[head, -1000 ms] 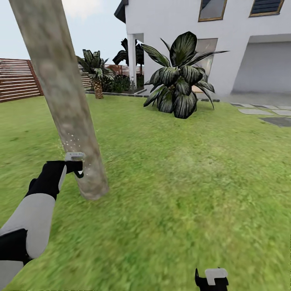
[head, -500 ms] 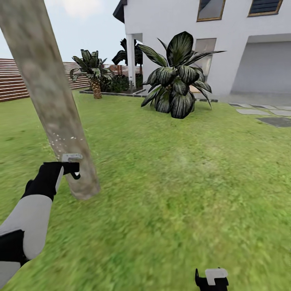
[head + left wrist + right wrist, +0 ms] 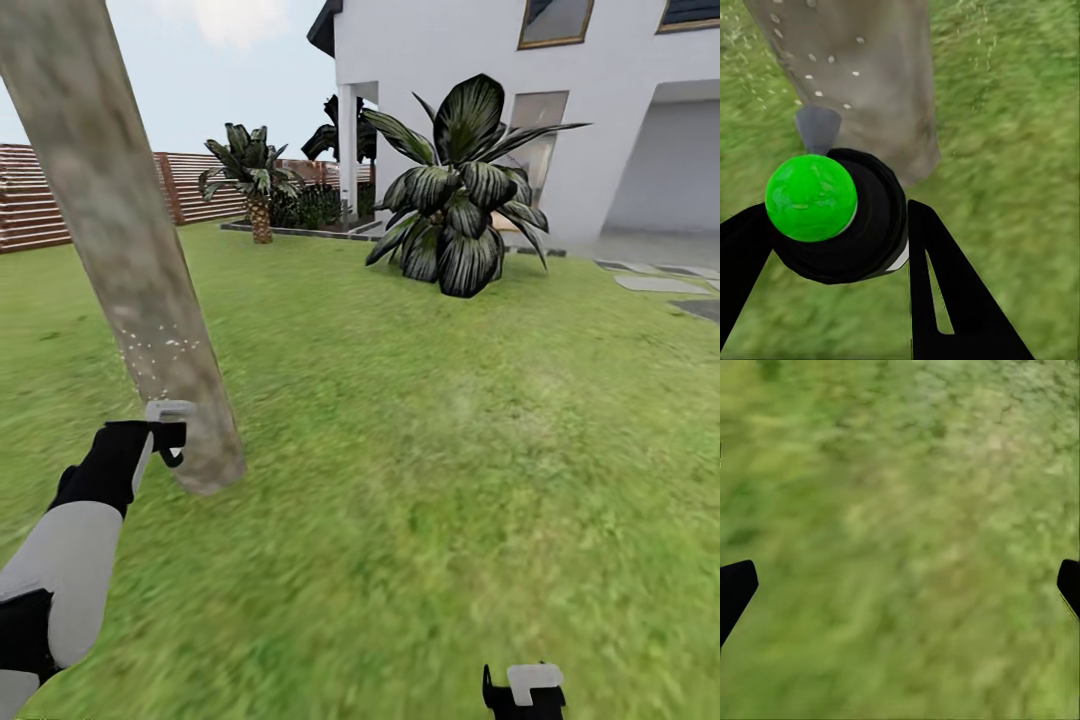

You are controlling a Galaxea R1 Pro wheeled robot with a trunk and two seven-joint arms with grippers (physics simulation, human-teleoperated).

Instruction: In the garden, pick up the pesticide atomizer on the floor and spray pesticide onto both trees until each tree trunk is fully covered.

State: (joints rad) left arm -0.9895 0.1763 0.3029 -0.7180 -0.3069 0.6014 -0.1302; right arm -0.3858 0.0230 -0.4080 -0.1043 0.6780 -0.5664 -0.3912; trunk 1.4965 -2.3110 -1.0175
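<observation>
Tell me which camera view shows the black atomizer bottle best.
The left wrist view: the black cylindrical atomizer bottle, its top green here, sits between the left gripper jaws, facing the mottled grey-brown tree trunk. The head view shows that gripper beside the trunk, bottle indistinct. The right wrist view shows grass.

My left arm (image 3: 75, 555): white forearm shell, black wrist and elbow sections. Left end effector (image 3: 170, 432): black fingers, grey top plate.

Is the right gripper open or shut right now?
Open. In the right wrist view the right gripper's fingertips sit wide apart with only grass between them.
</observation>
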